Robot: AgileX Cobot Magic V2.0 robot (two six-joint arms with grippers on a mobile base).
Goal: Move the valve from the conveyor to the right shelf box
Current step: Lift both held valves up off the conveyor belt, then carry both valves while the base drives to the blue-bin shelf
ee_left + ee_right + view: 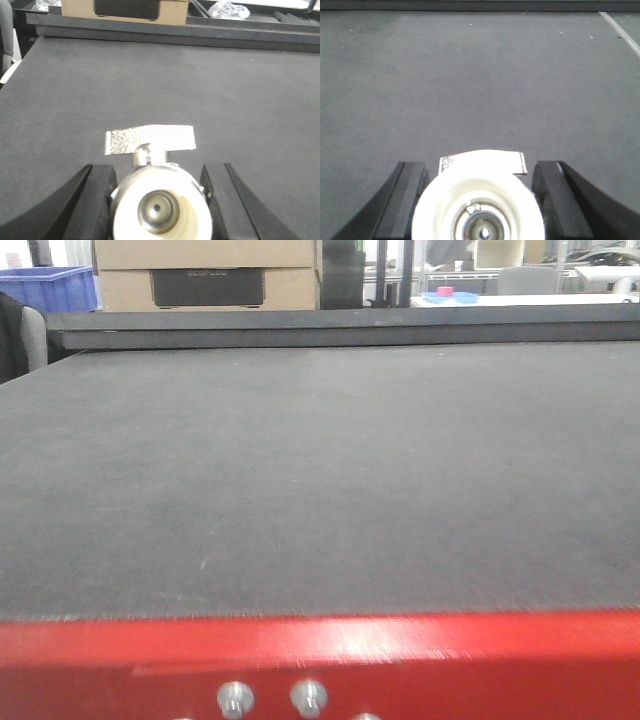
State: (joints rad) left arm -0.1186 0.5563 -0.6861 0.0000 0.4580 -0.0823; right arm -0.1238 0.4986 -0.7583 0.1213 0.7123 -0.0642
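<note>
Dark grey woven conveyor belt (pixel 320 480): red metal frame (pixel 320 650) near, dark raised rail (pixel 340 328) far, brown cardboard box (pixel 205 275) beyond. Left gripper (pixel 157 170) clenched on a white round valve with silver lever (pixel 160 210) over the belt; right gripper (pixel 479 167) clenched on a second white valve (pixel 477 200).

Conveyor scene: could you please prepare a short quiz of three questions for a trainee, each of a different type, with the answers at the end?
1. Multiple choice: in the left wrist view, what sits between the jaws of the left gripper?
A. a valve
B. a bottle
C. a cup
2. True or false: the front view shows a valve lying on the conveyor.
3. Fill in: in the front view, the strip along the near edge of the conveyor is coloured ____.

Key: 1 A; 2 false; 3 red.
</note>
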